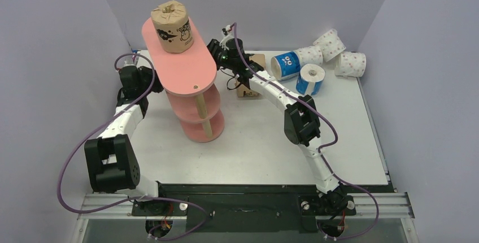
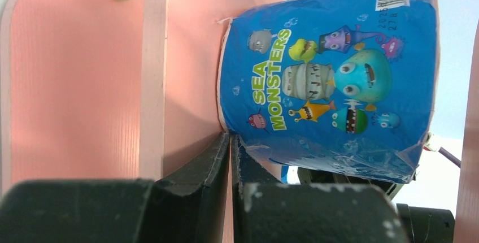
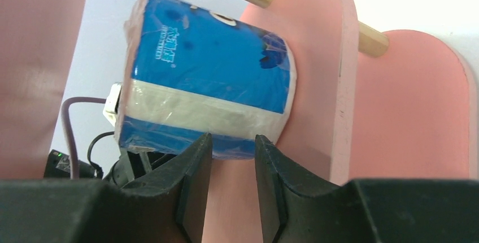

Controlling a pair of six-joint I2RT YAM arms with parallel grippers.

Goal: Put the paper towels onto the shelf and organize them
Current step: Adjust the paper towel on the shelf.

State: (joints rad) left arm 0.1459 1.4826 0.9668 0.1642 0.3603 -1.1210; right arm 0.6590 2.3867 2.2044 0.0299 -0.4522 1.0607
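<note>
The pink shelf (image 1: 186, 70) stands left of centre, with a brown paper towel roll (image 1: 171, 27) upright on its top board. A blue roll (image 2: 327, 79) printed with sea monsters rests on a lower board (image 2: 73, 85), hidden from above. My left gripper (image 2: 230, 137) is shut, its tips at that roll's corner, and it sits at the shelf's left side (image 1: 148, 79). From the other side, my right gripper (image 3: 233, 137) is open with its tips just short of the same blue roll (image 3: 209, 68). In the overhead view the right gripper (image 1: 217, 48) reaches in under the top board.
At the back right lie two blue rolls (image 1: 285, 65) (image 1: 310, 80) and three white pink-dotted rolls (image 1: 329, 42) (image 1: 350, 63) (image 1: 309, 55). A brown roll (image 1: 257, 61) shows partly behind the right arm. Walls close in on the left, back and right.
</note>
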